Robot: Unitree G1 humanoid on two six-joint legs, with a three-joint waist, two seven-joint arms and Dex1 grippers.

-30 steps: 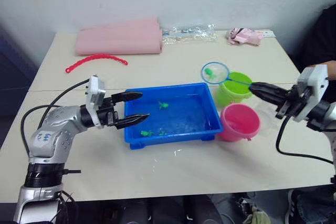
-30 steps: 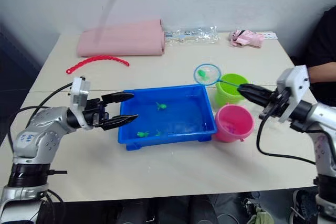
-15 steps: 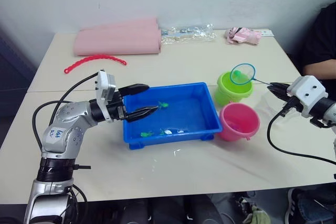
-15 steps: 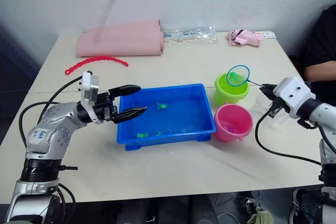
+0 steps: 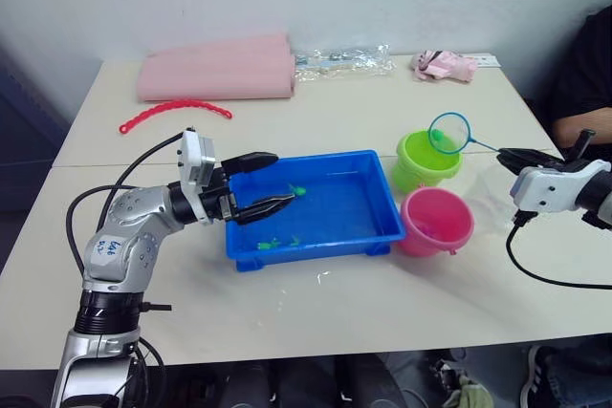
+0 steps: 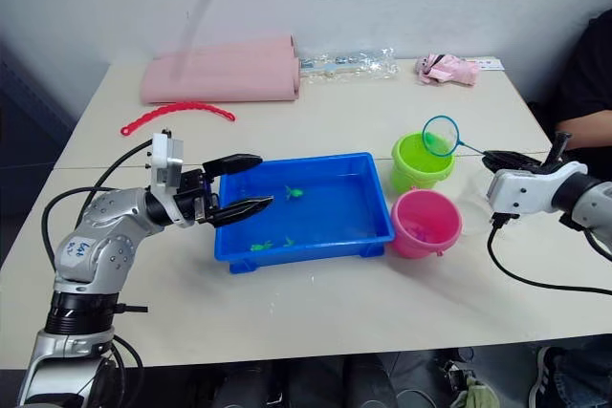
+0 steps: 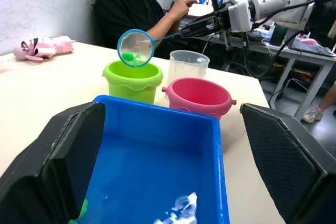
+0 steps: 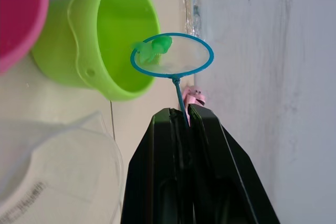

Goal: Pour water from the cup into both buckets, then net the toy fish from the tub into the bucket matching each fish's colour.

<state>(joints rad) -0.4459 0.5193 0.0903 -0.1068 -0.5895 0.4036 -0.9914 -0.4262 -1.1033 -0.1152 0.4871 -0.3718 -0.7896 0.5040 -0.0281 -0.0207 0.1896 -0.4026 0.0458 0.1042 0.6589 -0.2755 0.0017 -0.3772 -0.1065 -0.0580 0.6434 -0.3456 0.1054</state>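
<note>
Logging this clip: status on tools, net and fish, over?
Right tool shut on net, green fish in it, over green bucket. Left tool open over tub. Nothing in the way.

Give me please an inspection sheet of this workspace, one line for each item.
Surface: beige table, a few drops in front of the tub.
Job's things: blue tub with green fish and water; net holding one green fish above the green bucket; pink bucket beside it; clear cup to the right of the buckets.
Clutter: pink roll, red beaded strip, plastic wrapper, pink toy.
Grippers: left gripper open over the tub's edge; right gripper shut on the net's handle.
Cables: black cable on the table.
Surroundings: seated person.
</note>
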